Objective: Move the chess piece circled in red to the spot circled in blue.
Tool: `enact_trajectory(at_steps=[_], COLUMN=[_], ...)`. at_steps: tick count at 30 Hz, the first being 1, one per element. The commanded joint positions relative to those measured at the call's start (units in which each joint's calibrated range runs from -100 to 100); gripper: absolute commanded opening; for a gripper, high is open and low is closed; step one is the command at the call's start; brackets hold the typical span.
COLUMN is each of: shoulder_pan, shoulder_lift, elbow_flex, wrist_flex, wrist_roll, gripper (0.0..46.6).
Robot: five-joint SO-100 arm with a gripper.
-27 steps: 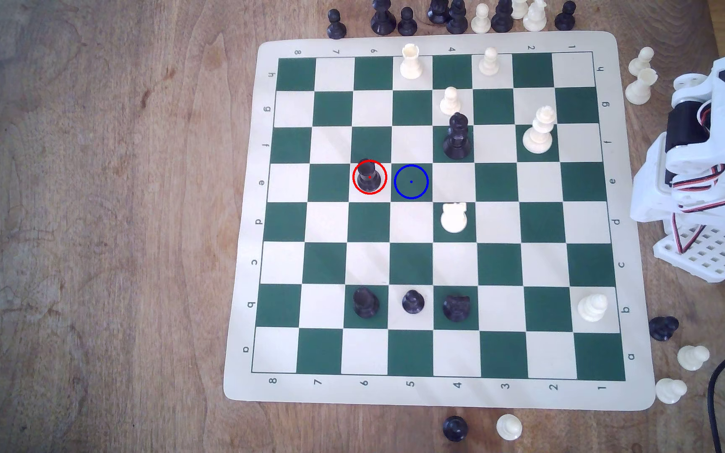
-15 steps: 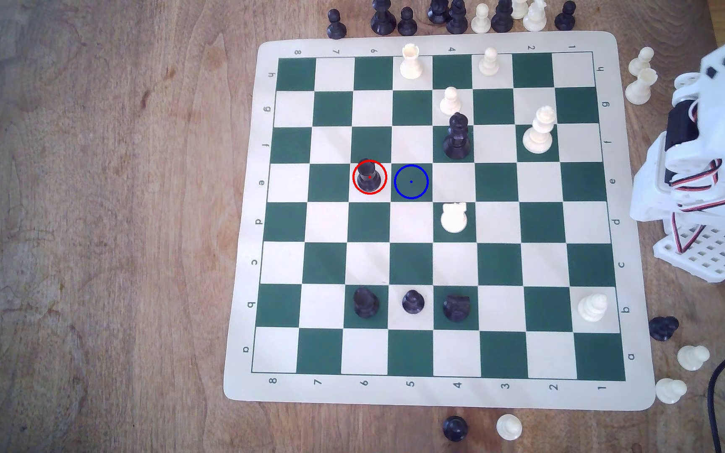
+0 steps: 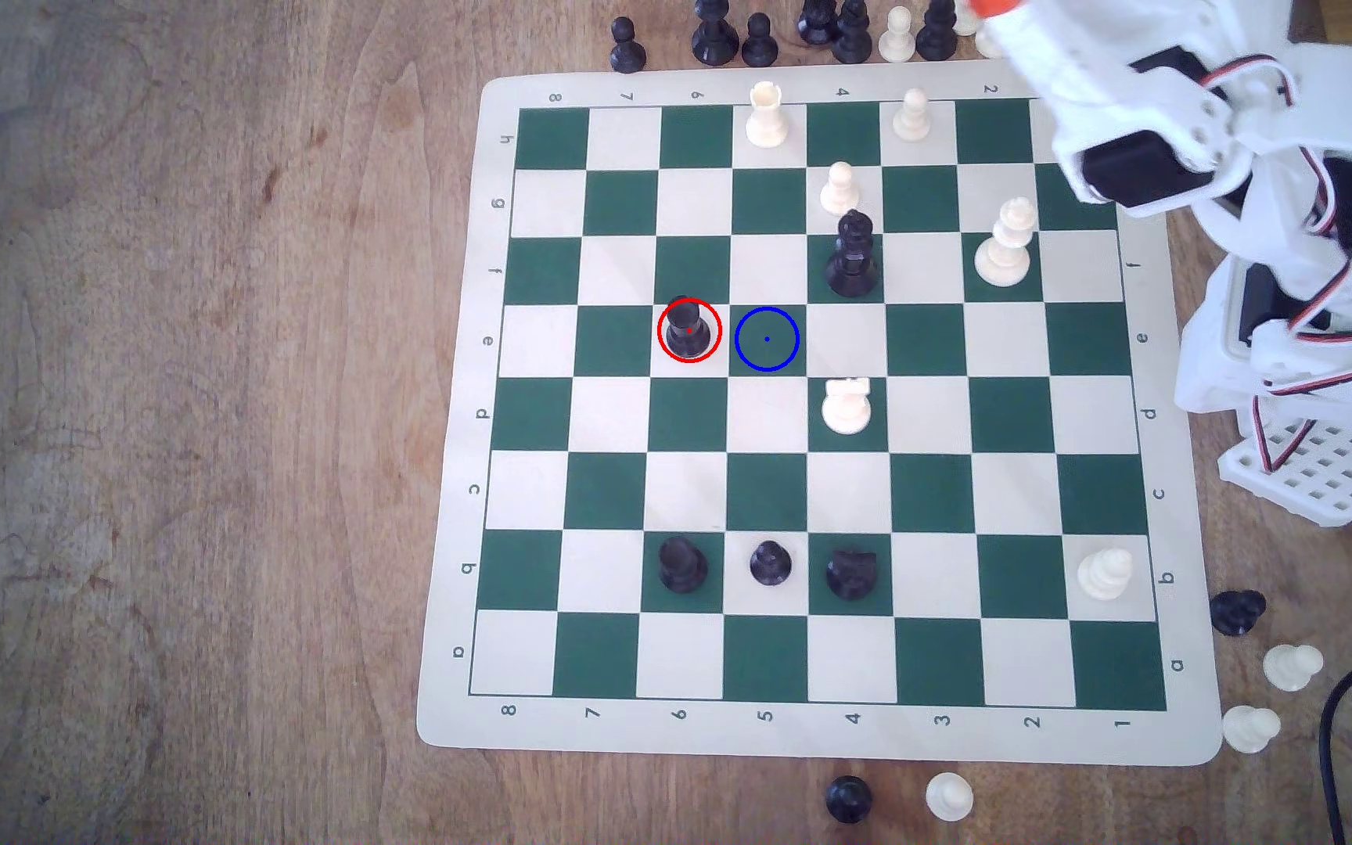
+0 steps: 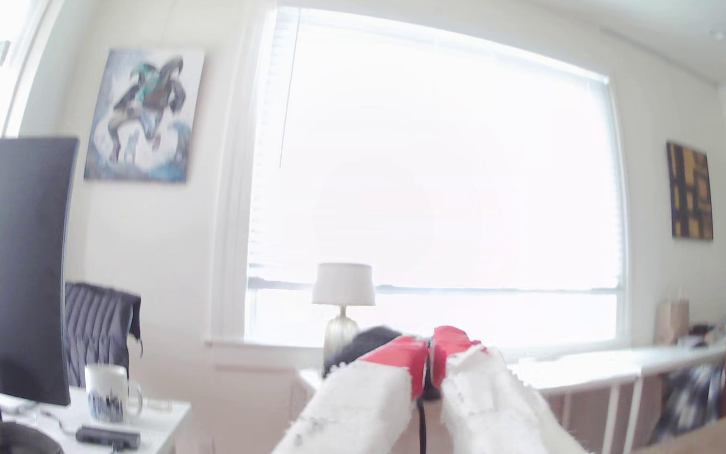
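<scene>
While rook point(image 3: 688, 331) stays, hand point(image 4: 430, 345) raised, closed

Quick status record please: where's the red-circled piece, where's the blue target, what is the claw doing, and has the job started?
piece: short black rook-like chess piece inside the red ring, upright on a cream square of row e
target: dark green square with the blue ring, bare, next square toward the exterior view's right
board: green-and-cream roll-up chess mat
claw: red-tipped white claw, tips together, holding nothing, pointed toward a bright window
arm: over the board's corner at the exterior view's upper right, far from the piece
progress: piece not yet grasped
</scene>
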Motion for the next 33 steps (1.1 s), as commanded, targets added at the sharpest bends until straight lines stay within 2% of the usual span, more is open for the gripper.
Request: enact_trajectory(at_steps=[1,6,9,14,16,17,19,26,33], shoulder_pan=[-0.76,-3.11,-5.3,-7.25,-7.56,-7.56,-7.56,-6.86,-5.37], shoulder_lift=[-0.03,4.9,13.3,24.08,27.99,32.99,38.94,54.13,67.97], elbow_flex=[-8.84,-12.01,-17.0,-22.8,-25.52,-30.87,-36.86,-41.57,-49.73], wrist_flex=[15.62,23.81,27.99,30.61,32.82,38.06,42.24,40.03,42.07], wrist_roll=[-0.1,-0.29,-2.3,-2.64,-1.56,-0.2,-0.2,-0.83,-1.22], gripper=[0.2,0.2,0.2,1.1,0.5,2.1,4.0,12.6,12.5])
